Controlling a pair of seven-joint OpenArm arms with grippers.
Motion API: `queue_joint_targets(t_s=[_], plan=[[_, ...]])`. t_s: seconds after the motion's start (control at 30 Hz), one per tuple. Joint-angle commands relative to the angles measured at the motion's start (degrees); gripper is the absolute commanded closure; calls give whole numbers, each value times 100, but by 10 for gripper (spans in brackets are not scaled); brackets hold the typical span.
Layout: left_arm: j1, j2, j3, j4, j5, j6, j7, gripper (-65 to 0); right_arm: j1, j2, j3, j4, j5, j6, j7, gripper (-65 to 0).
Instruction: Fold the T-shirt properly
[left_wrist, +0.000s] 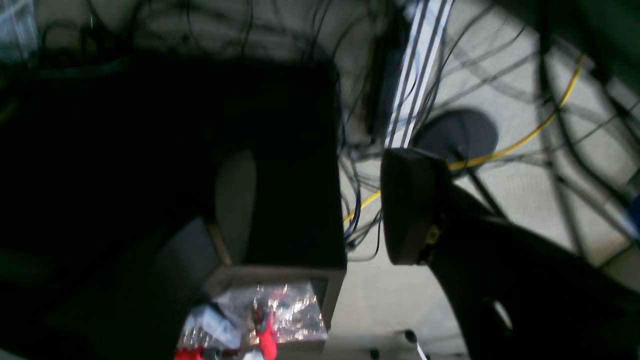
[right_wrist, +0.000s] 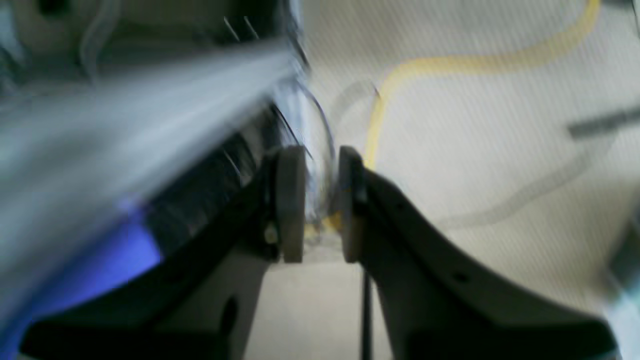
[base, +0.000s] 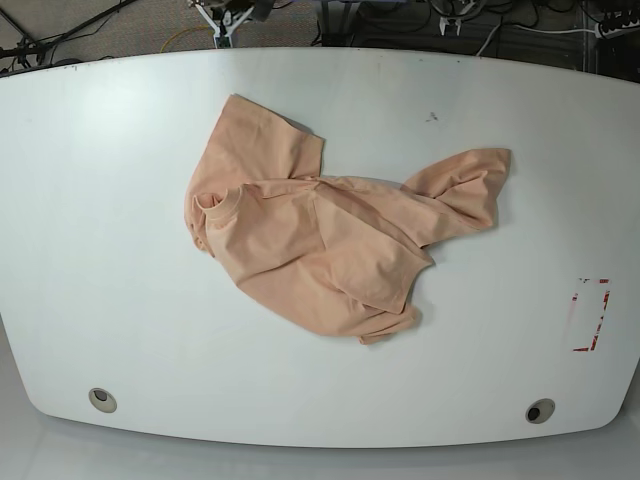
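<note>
T-shirt (base: 330, 240) lies crumpled on the table (base: 100, 250), away from both grippers: left (left_wrist: 320, 205) spread, right (right_wrist: 321, 205) nearly closed, empty.

We can see little of either arm in the base view. The T-shirt (base: 330, 235) lies crumpled, its folds hiding the front and any print. In the right wrist view, motion blur smears the grey surface (right_wrist: 125, 115) at upper left. In the left wrist view, the dark left half swallows all detail, and the cluttered box (left_wrist: 270, 310) is cut off at the bottom edge.
</note>
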Motion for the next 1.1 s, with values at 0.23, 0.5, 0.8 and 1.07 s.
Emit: queue_joint_targets(t_s=[0.23,0.5,0.8,1.07], plan=[[49,-38,9,-4,14,15,3,-369,-88,70,19,17,-8,1,3,-116],[409,-38,-26,5,-3,33,-982,-369,-615,70,19,720,1,1,-85,-111],[1420,-161,-140,1157,-12,33,-1421,-368,-1899,-44,63,3076,36,1,-762,-111],[3126,-161,-351,4401,-3,15,-815,-368,-2892,-53,63,4799,45,1,-1166,-109]])
